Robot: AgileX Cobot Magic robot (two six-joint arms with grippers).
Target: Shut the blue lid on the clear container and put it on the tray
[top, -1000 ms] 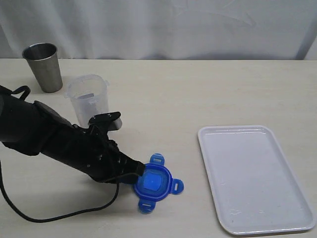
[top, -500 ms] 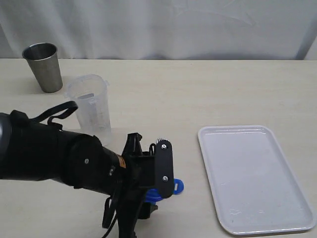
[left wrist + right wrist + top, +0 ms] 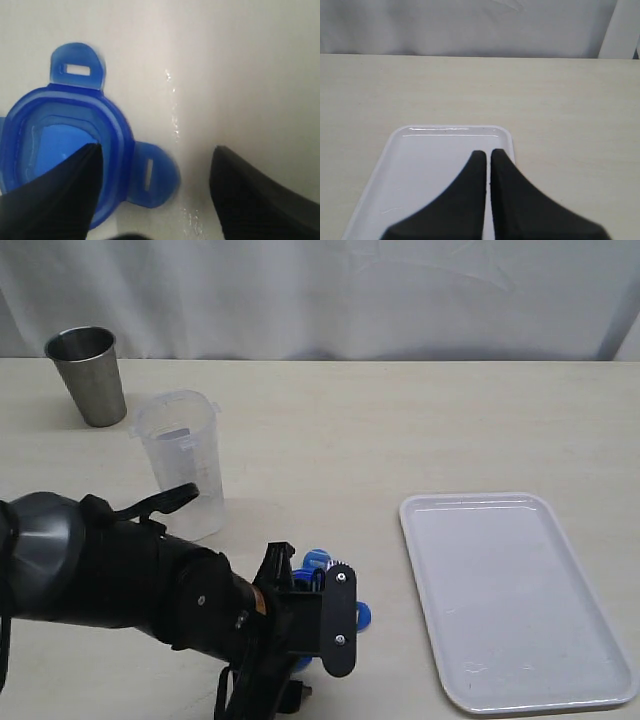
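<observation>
Spread, the left tool (image 3: 156, 150) hangs over the blue lid (image 3: 65, 135), lying flat on the near bench (image 3: 400, 420) left of the tray (image 3: 520, 508); light, stiff, slick plastic, likely best pinched across its rim.

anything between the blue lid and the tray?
Nothing. In the exterior view, the table between the blue lid and the tray is bare.

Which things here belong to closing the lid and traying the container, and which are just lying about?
Belongs to the job: blue lid, clear container, tray.
Just lying about: steel cup.
</observation>
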